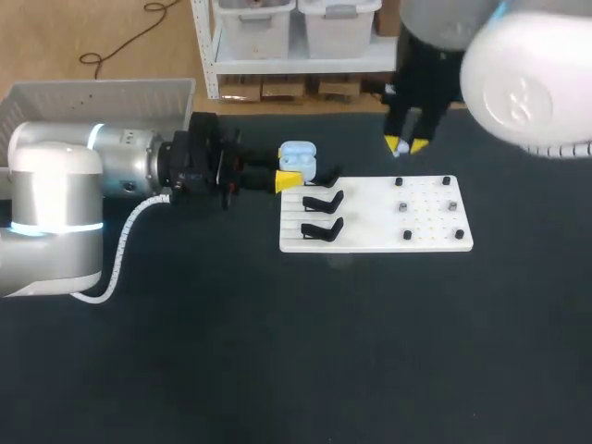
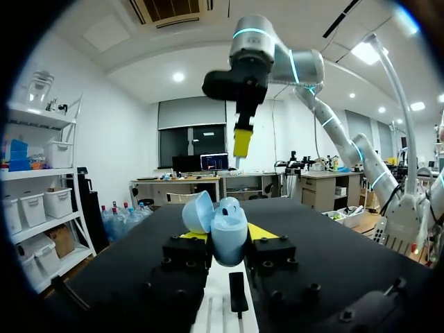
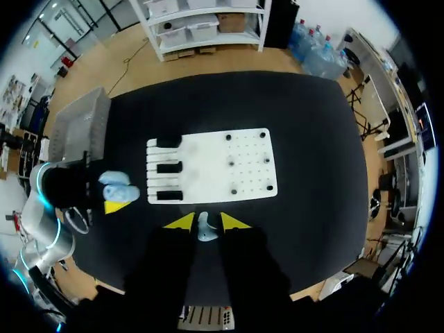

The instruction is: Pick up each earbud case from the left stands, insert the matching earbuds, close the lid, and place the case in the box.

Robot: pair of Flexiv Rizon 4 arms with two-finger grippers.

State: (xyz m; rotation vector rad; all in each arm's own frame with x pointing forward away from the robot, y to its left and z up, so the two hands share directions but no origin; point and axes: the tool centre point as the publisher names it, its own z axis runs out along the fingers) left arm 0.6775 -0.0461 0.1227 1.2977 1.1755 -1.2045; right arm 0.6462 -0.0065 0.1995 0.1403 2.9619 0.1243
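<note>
At upper centre of the head view, the left tool [image 1: 290,174] pinches the open-lidded case [image 1: 298,157] beside the stand board [image 1: 425,231], presenting its cavity. Further right, the right tool [image 1: 407,145] pinches an earbud [image 3: 205,227], presumably for insertion.

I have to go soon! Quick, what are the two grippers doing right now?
Left gripper: closed on the open earbud case.
Right gripper: closed on an earbud.

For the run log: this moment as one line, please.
left fingers: shut on earbud case, lid open | right fingers: shut on earbud | stage: earbud not yet inserted
</note>
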